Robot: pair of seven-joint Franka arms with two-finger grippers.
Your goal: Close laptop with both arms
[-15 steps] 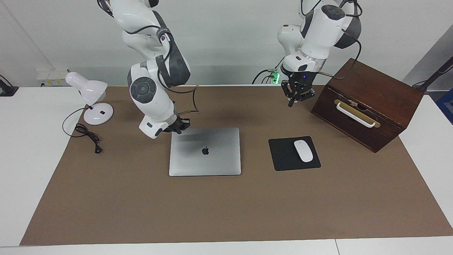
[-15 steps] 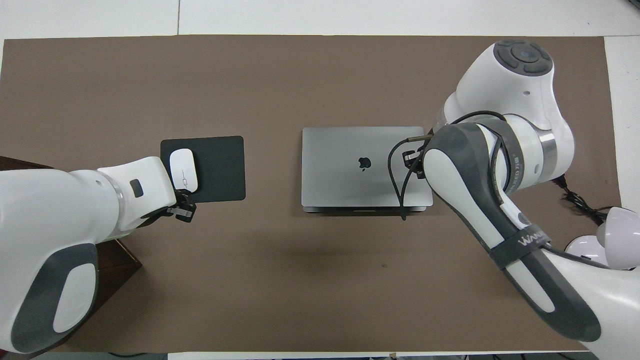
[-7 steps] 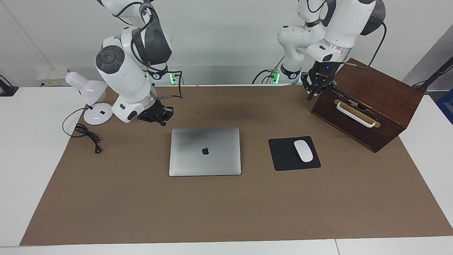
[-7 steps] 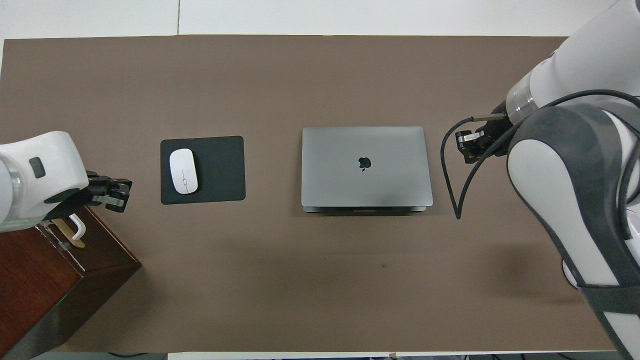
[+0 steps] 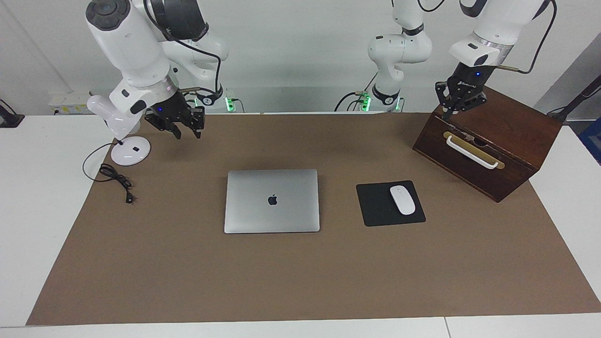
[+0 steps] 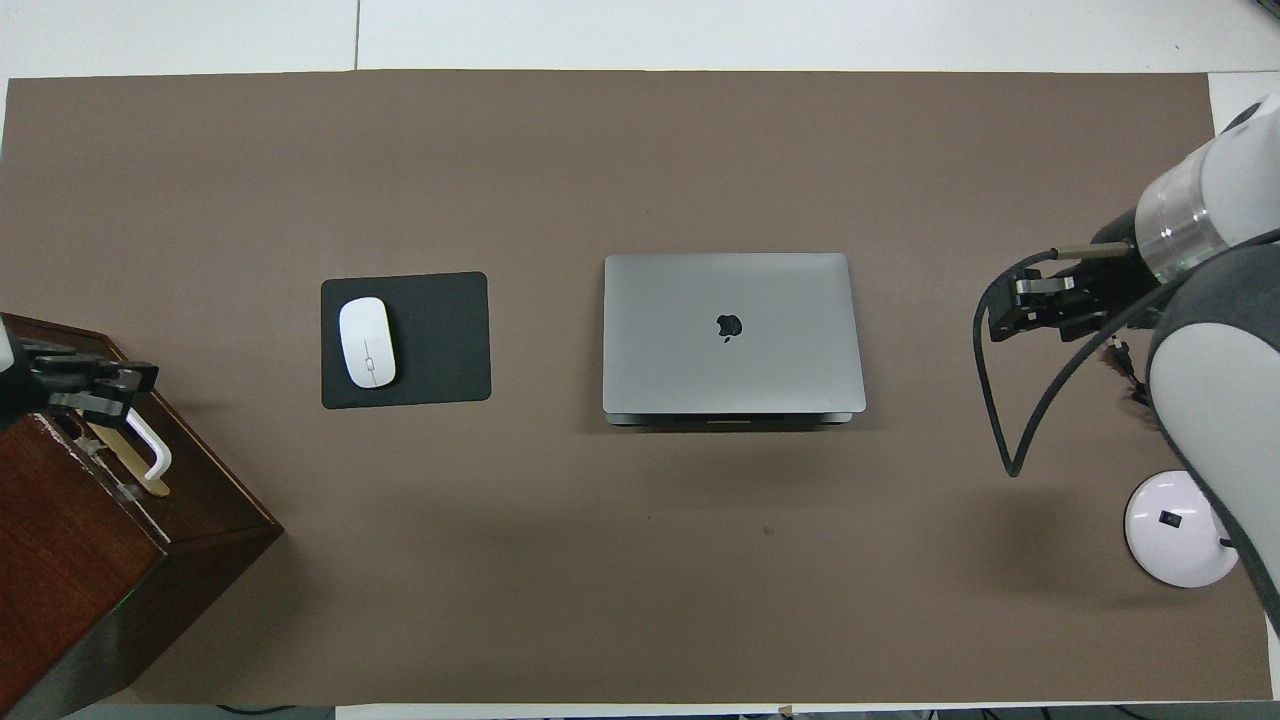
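Lying shut mid-worktop, the MacBook (image 5: 272, 201) has a mouse pad (image 5: 378, 206) at its 3 o'clock; left claw (image 5: 454, 109) closed over the wooden box (image 5: 497, 136), right claw (image 5: 184, 126) spread near the lamp (image 5: 123, 129).

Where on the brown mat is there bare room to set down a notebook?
The wide strip of brown mat farther from the robots than the closed laptop and mouse pad is bare. Another patch lies between the laptop and the robots. It is crowded by the wooden box and the lamp with its cord.
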